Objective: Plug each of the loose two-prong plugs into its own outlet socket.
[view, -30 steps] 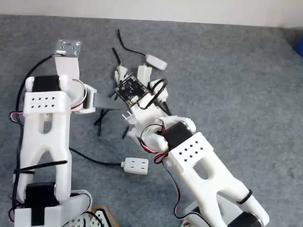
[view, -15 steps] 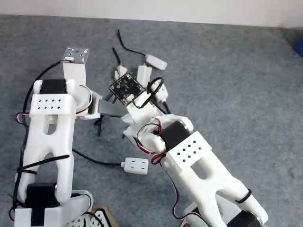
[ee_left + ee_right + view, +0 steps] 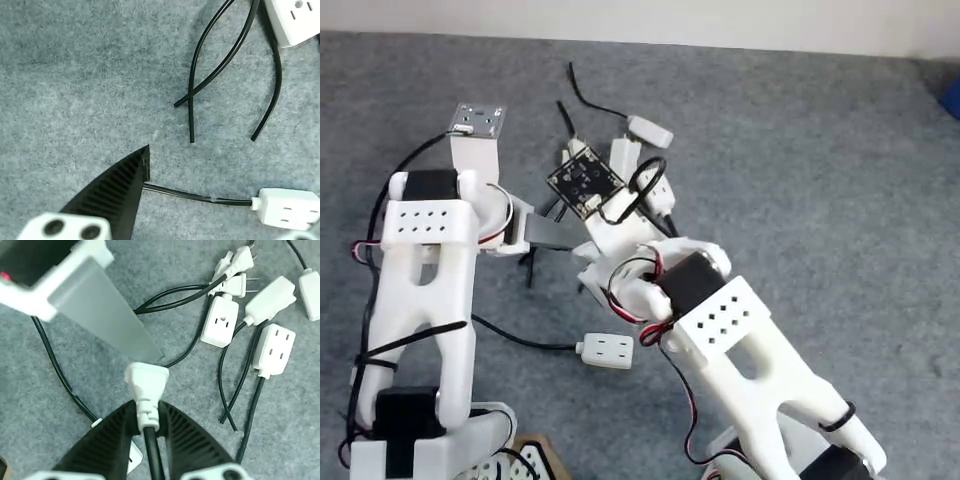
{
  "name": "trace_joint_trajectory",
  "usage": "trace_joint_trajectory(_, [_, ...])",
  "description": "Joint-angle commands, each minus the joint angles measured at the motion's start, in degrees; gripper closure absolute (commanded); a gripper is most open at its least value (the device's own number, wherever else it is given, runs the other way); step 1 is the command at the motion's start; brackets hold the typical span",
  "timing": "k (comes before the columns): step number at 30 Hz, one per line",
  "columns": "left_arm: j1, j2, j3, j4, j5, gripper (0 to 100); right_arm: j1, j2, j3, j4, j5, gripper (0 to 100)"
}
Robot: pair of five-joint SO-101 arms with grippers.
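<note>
Grey carpet [image 3: 820, 150], right end effector [image 3: 146, 412] clamped on seemingly a white plug [image 3: 146, 380] — left end effector [image 3: 548, 232], wide open.

The left arm [image 3: 415, 225] and right arm [image 3: 730, 320] are white-shelled, pierced by hole grids, and built around black motors [image 3: 430, 185]. Red and black wires [image 3: 623, 300] are looped at joints. A circuit board [image 3: 585, 182] is mounted on the right wrist, a screwed plate [image 3: 477, 119] on the left.
</note>
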Motion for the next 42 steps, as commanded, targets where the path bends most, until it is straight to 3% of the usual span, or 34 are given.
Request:
trace_joint_trajectory(1, [1.0,-0.2,-1.3,-0.2,0.0,49,-0.3,-0.4,-4.5,0.0,-0.6,99.2])
trace_joint_trajectory(13, [-10.2,-0.2,-7.4,-0.3,0.0,49,-0.3,-0.4,-4.4,6.2,3.3,99.2])
trace_joint_trajectory(23, [-10.4,-0.1,-6.9,-1.4,0.0,49,-0.3,-0.3,-4.4,8.0,5.4,99.2])
trace_joint_trajectory(27, [-10.4,-0.1,-6.9,-1.3,0.0,49,2.9,0.7,-2.1,7.9,7.6,99.2])
trace_joint_trajectory(35, [-10.2,0.0,-2.5,-4.1,-0.1,49,9.5,17.4,8.3,-3.3,9.5,99.2])
trace_joint_trajectory(42, [-10.2,0.0,2.9,-9.0,-0.3,49,6.6,26.4,-2.5,6.3,12.9,99.2])
